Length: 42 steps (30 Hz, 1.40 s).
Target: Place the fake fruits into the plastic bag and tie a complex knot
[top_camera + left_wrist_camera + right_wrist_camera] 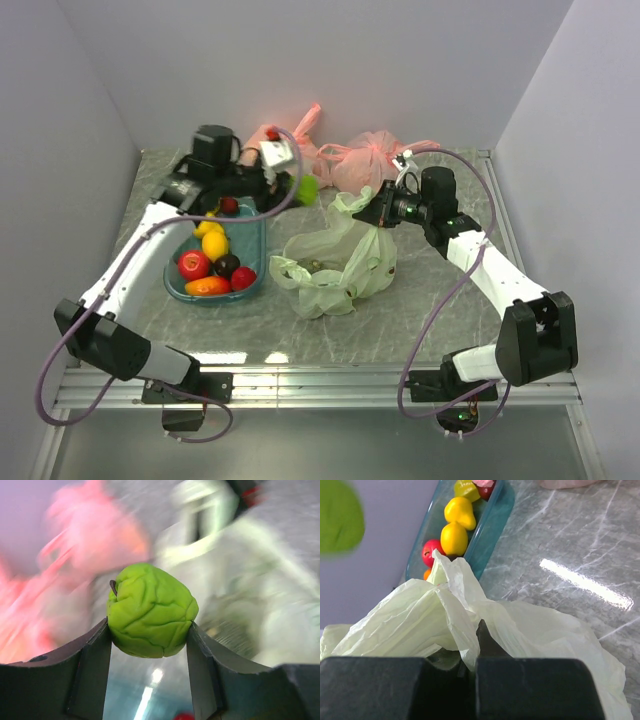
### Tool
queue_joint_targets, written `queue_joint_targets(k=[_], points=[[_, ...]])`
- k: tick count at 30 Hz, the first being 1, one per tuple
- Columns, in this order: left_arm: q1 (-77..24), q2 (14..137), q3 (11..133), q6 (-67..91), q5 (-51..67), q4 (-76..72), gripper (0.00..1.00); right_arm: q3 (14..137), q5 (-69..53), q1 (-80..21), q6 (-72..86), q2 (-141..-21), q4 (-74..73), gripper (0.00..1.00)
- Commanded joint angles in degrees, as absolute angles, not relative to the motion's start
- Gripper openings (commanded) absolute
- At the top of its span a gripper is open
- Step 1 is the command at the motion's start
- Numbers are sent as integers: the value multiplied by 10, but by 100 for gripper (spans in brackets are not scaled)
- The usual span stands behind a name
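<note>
Bumpy green fruit was clamped between the left gripper's jaws and held aloft just left of the plastic bag. The bag's rim was pinched and lifted by the right gripper, likely so the mouth would gape. Other fruits were seen in the teal tray.

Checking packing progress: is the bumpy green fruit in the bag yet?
Out: the bumpy green fruit is clamped between the left jaws, clear of the green bag.
</note>
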State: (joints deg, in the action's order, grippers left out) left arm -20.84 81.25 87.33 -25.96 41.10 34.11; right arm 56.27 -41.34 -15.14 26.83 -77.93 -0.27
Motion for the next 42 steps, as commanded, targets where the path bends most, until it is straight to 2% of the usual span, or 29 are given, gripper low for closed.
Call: queue_joint_targets(k=[1, 6, 9, 10, 13, 18, 23, 26, 30, 34, 37, 42], points=[[-287, 834, 839, -220, 411, 301, 30, 590, -386, -152, 289, -783, 6, 0], [-399, 861, 779, -204, 351, 253, 34, 596, -388, -147, 308, -786, 13, 0], [-452, 878, 758, -204, 314, 258, 63, 598, -390, -142, 309, -789, 12, 0], [-460, 880, 751, -201, 286, 260, 77, 598, -390, -140, 310, -791, 12, 0], [-477, 872, 709, -193, 254, 259, 99, 594, -394, -135, 320, -795, 19, 0], [-495, 824, 607, -178, 222, 241, 99, 584, -397, -127, 330, -794, 39, 0], [-535, 778, 519, -155, 106, 210, 99, 576, -410, -120, 329, -796, 58, 1], [-524, 761, 552, -147, 76, 218, 99, 569, -431, -131, 309, -791, 62, 2], [-437, 734, 642, -127, 131, 240, 99, 564, -439, -147, 258, -774, 42, 2], [-406, 701, 731, -118, 177, 247, 99, 555, -439, -157, 226, -767, 33, 1], [-392, 684, 755, -99, 185, 242, 99, 555, -433, -164, 214, -765, 33, 0], [-283, 662, 744, -65, 153, 296, 99, 560, -426, -171, 199, -759, 23, 0]])
